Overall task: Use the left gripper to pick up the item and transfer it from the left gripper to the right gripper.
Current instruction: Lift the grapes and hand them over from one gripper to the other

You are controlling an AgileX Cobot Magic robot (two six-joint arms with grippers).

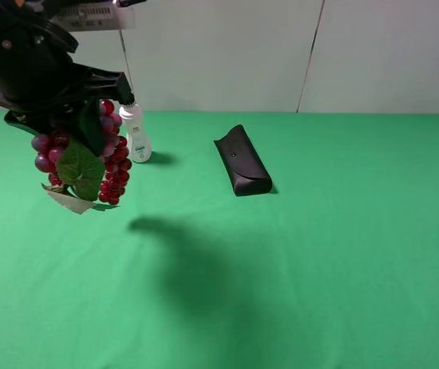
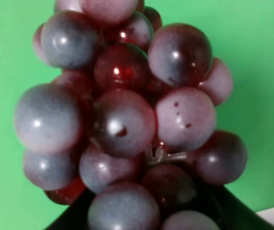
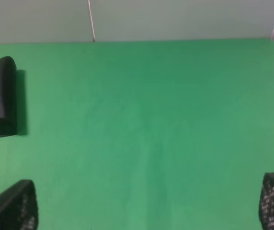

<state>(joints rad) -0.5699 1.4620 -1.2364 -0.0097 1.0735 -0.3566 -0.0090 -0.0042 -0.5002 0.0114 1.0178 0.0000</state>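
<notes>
The item, a bunch of red-purple grapes (image 1: 115, 165) with green leaves, hangs in the air at the back left, well above the green table. My left gripper (image 1: 65, 115), on the bulky black arm, is shut on its top. In the left wrist view the grapes (image 2: 122, 120) fill the picture and a black part of the gripper shows under them. My right gripper (image 3: 146, 211) is open and empty, with its fingertips (image 3: 12, 208) far apart over bare green cloth. The right arm does not show in the exterior high view.
A white bottle (image 1: 137, 138) stands just behind the hanging grapes. A black glasses case (image 1: 242, 161) lies at the back middle and also shows in the right wrist view (image 3: 0, 96). The arm's shadow falls on the cloth (image 1: 342, 254).
</notes>
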